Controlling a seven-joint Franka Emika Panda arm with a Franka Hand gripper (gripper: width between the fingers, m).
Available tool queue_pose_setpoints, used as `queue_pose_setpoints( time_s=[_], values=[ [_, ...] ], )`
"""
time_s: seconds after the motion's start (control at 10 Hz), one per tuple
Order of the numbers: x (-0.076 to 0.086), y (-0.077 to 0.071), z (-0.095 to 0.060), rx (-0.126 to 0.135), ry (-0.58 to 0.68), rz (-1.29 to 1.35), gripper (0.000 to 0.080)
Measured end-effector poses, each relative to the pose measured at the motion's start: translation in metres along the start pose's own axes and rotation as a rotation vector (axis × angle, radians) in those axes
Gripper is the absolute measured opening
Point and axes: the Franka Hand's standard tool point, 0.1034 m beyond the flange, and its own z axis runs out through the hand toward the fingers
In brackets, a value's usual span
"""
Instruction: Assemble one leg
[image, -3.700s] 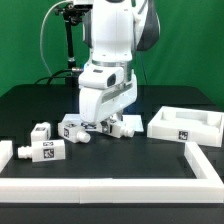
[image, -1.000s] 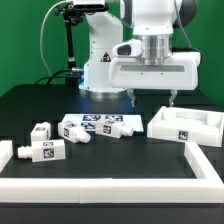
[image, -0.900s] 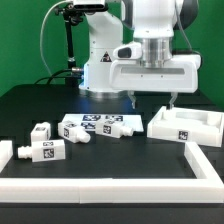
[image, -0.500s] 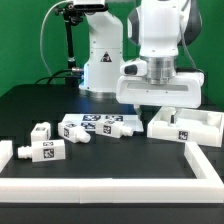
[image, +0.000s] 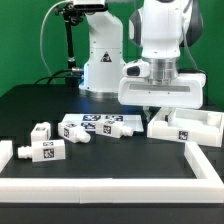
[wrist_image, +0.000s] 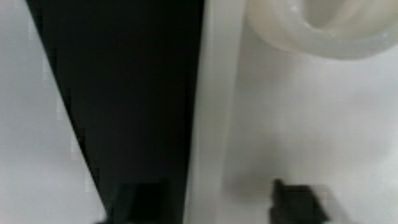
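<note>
**Claw spread wide astride the panel rim; legs lie loose toward 9 o'clock**

In the exterior view the claw (image: 163, 116) hangs low over the 9 o'clock edge of the square panel (image: 196, 128), which sits at about 3 o'clock on the dark counter (image: 30, 105).

The wrist view shows the claw (wrist_image: 221, 196) spread wide and gripping nothing. One of its fingers (wrist_image: 151, 197) is over the black counter and the other over the white side. The panel's rim (wrist_image: 217, 110) passes between them and touches neither. A rounded white shape (wrist_image: 329, 35) beside the rim is too blurred to name.

No leg is held; all lie on the counter.
- The front leg (image: 45, 151) rests at about 8 o'clock.
- The second leg (image: 40, 131) is just behind it, toward 9 o'clock.
- The third leg (image: 72, 131) lies nearer the centre.
- The fourth leg (image: 120, 127) lies close to the panel's 9 o'clock side, apart from the claw.

The white border rail (image: 100, 172) runs along the 6 o'clock side and turns up toward 4 o'clock.
</note>
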Motion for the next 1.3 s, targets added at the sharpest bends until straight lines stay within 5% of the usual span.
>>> queue_pose_setpoints(
  time_s=[0.1,0.2,0.4,0.8,1.3],
  values=[
    [0.000,0.000,0.000,0.000,0.000,-0.002,0.0205],
    [0.000,0.000,0.000,0.001,0.001,-0.010,0.0053],
    [0.009,0.009,-0.009,-0.006,-0.030,-0.057,0.0053],
    [0.085,0.037,-0.093,0.043,-0.083,-0.099,0.0053],
    [0.087,0.043,-0.090,0.042,-0.082,-0.120,0.0054]
  ],
)
